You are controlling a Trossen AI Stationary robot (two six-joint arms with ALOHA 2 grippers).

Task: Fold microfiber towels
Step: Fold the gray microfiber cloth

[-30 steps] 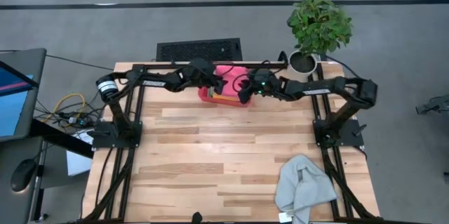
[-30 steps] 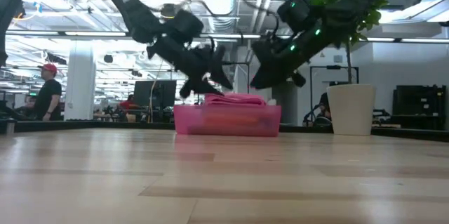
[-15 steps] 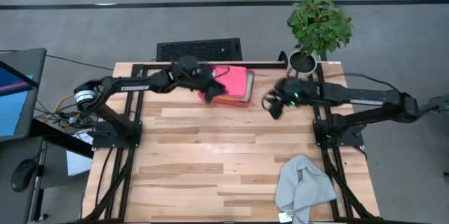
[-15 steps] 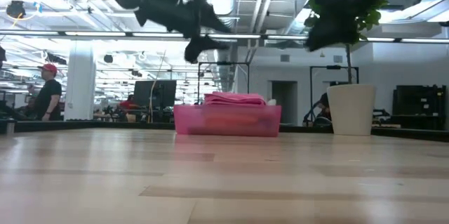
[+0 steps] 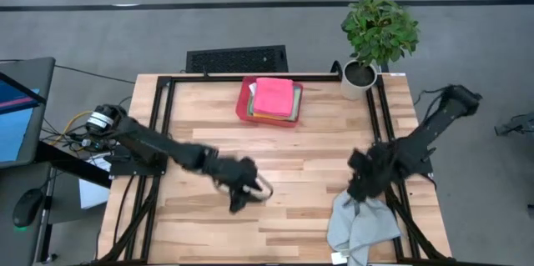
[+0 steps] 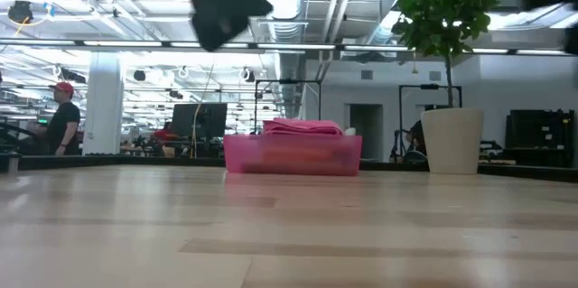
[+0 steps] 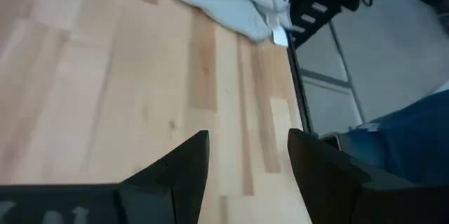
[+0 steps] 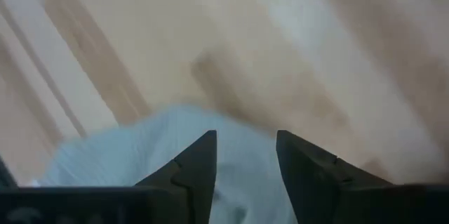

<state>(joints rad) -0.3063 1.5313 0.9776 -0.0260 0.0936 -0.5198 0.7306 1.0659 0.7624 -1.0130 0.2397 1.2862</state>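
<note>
At about five o'clock on the table (image 5: 209,233), near the front edge, lies one loose towel (image 5: 360,226), pale grey-blue, crumpled into a soft heap with a small white tag at its hem. My right claw (image 5: 360,184) hangs just above its far edge, fingers apart and holding nothing. My left claw (image 5: 244,191) is out over bare wood near the middle of the table, toward six o'clock, fingers also apart and empty. At twelve o'clock sits one red tray (image 5: 243,106) holding a neat stack of folded towels (image 5: 274,97); the top one is pink, and I cannot count those beneath it. One potted plant (image 5: 377,32) stands at one o'clock, at the table's back corner.
</note>
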